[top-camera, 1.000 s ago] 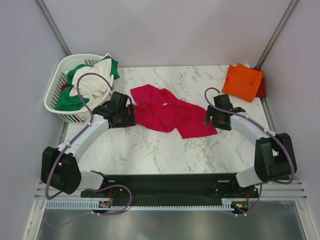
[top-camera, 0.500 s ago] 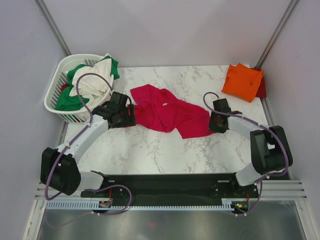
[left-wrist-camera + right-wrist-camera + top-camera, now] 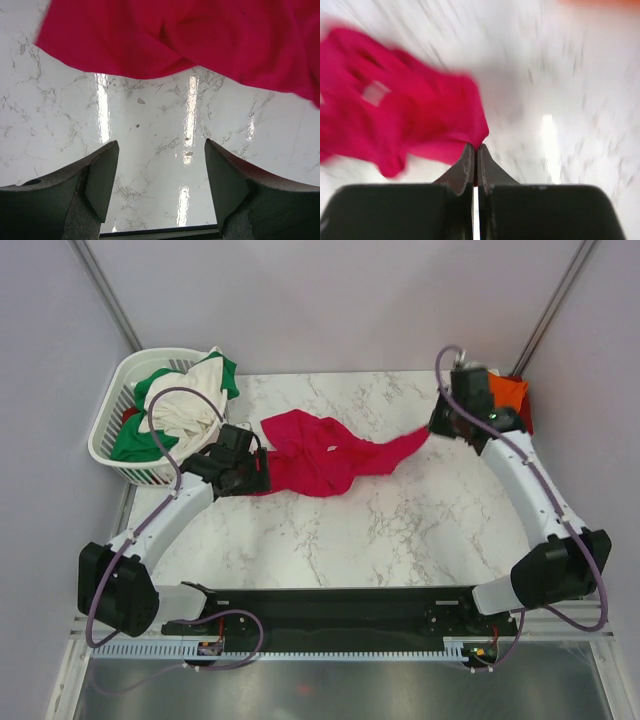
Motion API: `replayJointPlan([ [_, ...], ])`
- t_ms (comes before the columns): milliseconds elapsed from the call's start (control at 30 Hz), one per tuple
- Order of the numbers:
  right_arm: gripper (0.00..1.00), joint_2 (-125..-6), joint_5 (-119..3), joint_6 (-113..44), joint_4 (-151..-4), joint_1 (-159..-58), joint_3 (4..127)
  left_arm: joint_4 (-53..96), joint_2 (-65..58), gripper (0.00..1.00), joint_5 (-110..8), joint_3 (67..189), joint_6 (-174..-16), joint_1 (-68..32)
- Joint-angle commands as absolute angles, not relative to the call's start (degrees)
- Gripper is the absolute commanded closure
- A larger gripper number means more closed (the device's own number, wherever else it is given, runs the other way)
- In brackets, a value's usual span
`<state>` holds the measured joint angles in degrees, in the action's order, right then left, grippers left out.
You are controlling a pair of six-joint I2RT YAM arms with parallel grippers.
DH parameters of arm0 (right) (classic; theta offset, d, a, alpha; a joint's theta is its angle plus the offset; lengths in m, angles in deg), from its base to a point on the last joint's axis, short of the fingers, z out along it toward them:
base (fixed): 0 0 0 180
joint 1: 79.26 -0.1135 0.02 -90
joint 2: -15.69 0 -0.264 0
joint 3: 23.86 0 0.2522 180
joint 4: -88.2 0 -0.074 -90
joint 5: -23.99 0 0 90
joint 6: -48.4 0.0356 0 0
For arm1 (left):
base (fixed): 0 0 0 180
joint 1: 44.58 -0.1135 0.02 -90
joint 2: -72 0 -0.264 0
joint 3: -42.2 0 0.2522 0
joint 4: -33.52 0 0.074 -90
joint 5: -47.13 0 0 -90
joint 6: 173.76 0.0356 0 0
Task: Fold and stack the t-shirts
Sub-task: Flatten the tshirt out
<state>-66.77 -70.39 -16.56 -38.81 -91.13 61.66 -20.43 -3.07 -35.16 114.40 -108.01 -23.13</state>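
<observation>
the crimson-pink t-shirt (image 3: 318, 455) lies crumpled on the middle of the surface (image 3: 400, 530), one corner drawn out to the far right. the right jaws are closed tight on this corner, near the orange t-shirt (image 3: 508, 390). the left jaws stand wide open and empty, just beside the pink shirt's left edge.

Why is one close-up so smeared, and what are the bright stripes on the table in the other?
Right wrist view: motion blur smears the crimson-pink shirt; the right gripper, shut on its tip, looks sharp. Left wrist view: crisp, with lamp glare streaking the glossy table between the fingers of the open left gripper.
</observation>
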Motion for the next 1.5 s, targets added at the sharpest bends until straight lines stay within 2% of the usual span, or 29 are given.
replayJointPlan([
  [0,1.0,-59.98,-80.74,-19.44,-29.28,-89.37,89.51,-19.27,1.15,0.23,-36.1,114.5,-108.19,-23.31],
  [33,1.0,-60.34,-82.34,-19.62,-27.78,-89.1,98.35,-19.53,1.5,0.22,-36.19,114.67,-108.28,-23.31],
  [133,1.0,-60.69,-84.81,-20.33,-25.39,-89.01,103.19,-20.5,1.95,0.22,-36.45,115.46,-108.46,-23.31],
  [200,1.0,-60.25,-83.16,-20.33,-25.48,-88.92,100.04,-20.76,1.6,0.22,-36.98,115.55,-108.89,-23.31],
  [333,1.0,-57.1,-76.31,-18.66,-29.5,-89.01,85.39,-20.85,0.81,0.23,-39.78,115.02,-110.12,-23.31],
  [433,1.0,-54.8,-76.64,-19.35,-30.22,-89.01,82.01,-20.67,-0.77,0.24,-40.58,115.46,-111.09,-22.44],
  [700,1.0,-55.59,-82.79,-22.44,-28.55,-88.92,83.76,-17.52,-12.72,0.28,-34.87,123.45,-112.75,-3.03],
  [833,1.0,-56.29,-83.85,-22.96,-28.2,-87.61,84.29,-11.2,-21.41,0.28,-41.43,128.02,-116.71,4.44],
  [1067,1.0,-56.47,-80.43,-22.09,-29.08,-86.29,83.24,-7.23,-42.07,0.17,-44.89,146.82,-119.97,12.1],
  [1200,1.0,-55.59,-78.14,-22.0,-29.69,-86.29,81.05,-7.14,-51.2,0.13,-44.54,157.71,-120.32,12.46],
  [1267,1.0,-55.15,-77.96,-22.09,-30.04,-86.29,80.51,-7.31,-54.2,0.11,-45.15,160.89,-120.58,12.46],
  [1333,1.0,-54.98,-77.96,-22.17,-30.05,-86.29,80.25,-7.31,-57.53,0.0,-45.85,163.97,-121.2,12.46],
  [1467,1.0,-54.98,-77.17,-22.18,-30.31,-86.37,80.07,-9.76,-61.33,0.0,-45.42,166.7,-123.74,12.46],
])
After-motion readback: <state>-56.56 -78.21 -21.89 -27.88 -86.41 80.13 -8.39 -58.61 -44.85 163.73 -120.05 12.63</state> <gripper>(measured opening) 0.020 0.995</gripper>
